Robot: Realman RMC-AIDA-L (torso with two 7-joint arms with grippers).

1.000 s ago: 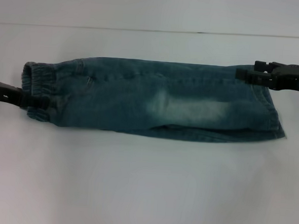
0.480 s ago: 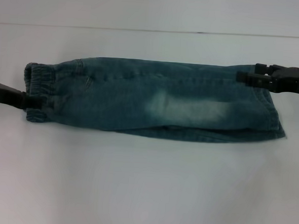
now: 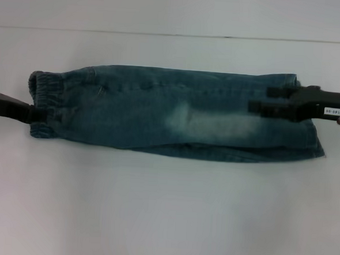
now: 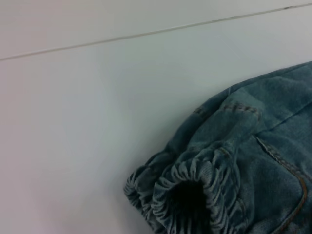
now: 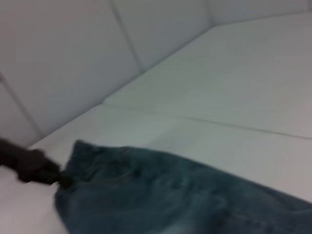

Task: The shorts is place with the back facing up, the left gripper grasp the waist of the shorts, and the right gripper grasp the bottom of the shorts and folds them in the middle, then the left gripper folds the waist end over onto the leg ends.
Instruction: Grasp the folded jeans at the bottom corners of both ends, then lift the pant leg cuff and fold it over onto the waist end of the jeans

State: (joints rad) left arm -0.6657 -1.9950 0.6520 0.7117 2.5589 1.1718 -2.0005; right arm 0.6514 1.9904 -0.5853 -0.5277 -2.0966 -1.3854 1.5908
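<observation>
The denim shorts point(image 3: 176, 113) lie folded lengthwise on the white table point(image 3: 165, 208), with a pale washed patch facing up. The gathered waist point(image 3: 45, 94) is at the left end and the leg ends point(image 3: 317, 133) are at the right end. My left gripper point(image 3: 41, 115) sits at the near corner of the waist and looks shut on it. The left wrist view shows the puckered waist point(image 4: 195, 190), some pocket stitching and much bare table. My right gripper point(image 3: 261, 98) hovers open over the leg part, a little in from the hems. The right wrist view shows the shorts point(image 5: 170, 200) and the far-off left gripper point(image 5: 53, 176).
A dark seam point(image 3: 175, 34) crosses the table behind the shorts. In the right wrist view, white wall panels point(image 5: 73, 63) rise beyond the table. Bare white tabletop lies in front of the shorts.
My right gripper has moved from the far corner of the hems inward and nearer, over the leg part. The left gripper has closed and the waist looks much the same.
</observation>
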